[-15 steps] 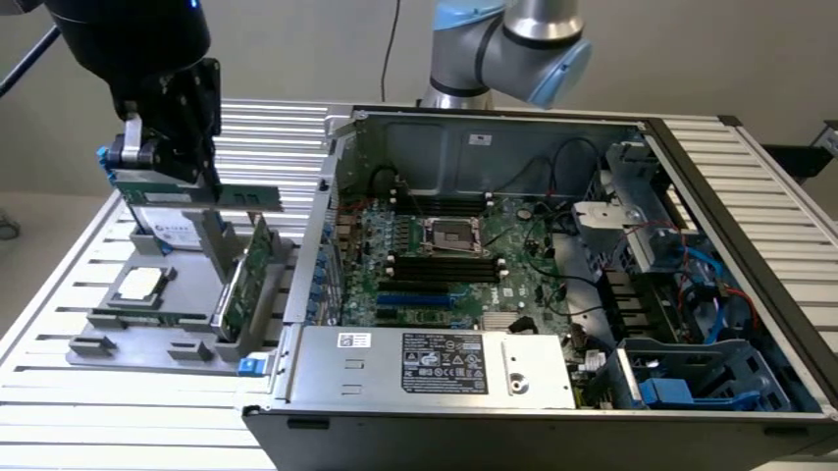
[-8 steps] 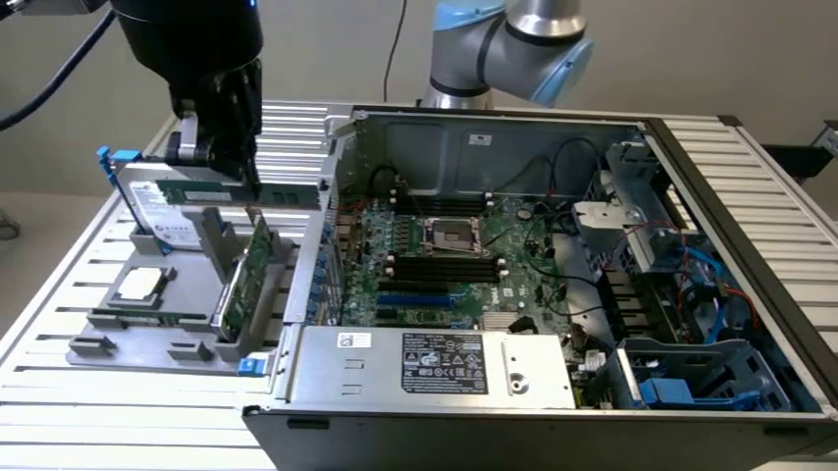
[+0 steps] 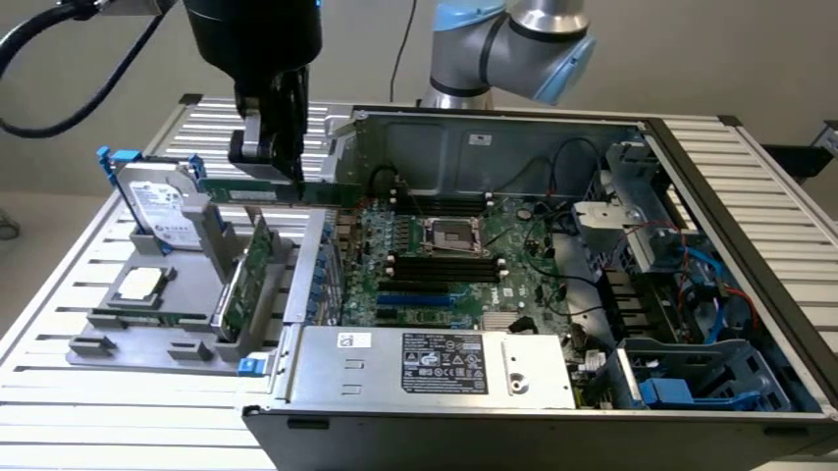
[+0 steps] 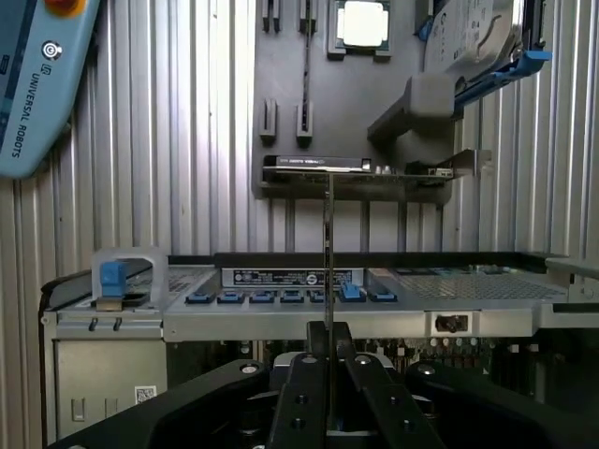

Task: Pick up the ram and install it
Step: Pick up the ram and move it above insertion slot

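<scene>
Robotics lab (slatted bench [image 3: 118,417], opened computer [image 3: 497,147])

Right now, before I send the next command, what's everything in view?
ram: two, dark green, one held in the air by the case's edge nearest the holder, one standing in the holder.
computer case: one, grey, open, exterior view's right.
motherboard: one, green, inside the case.
power supply: one, silver, case's near end.
parts holder: one, grey, exterior view's left.
hard drive: one, silver, standing in the holder.
processor: one, silver, flat on the holder.
expansion card: one, green, on edge in the holder.
teach pendant: one, light blue, on the table beside the holder.
table: one, silver slats, under everything.
arm: one, silver and light blue, behind the case.
gripper: one, black, shut on one ram.
</scene>
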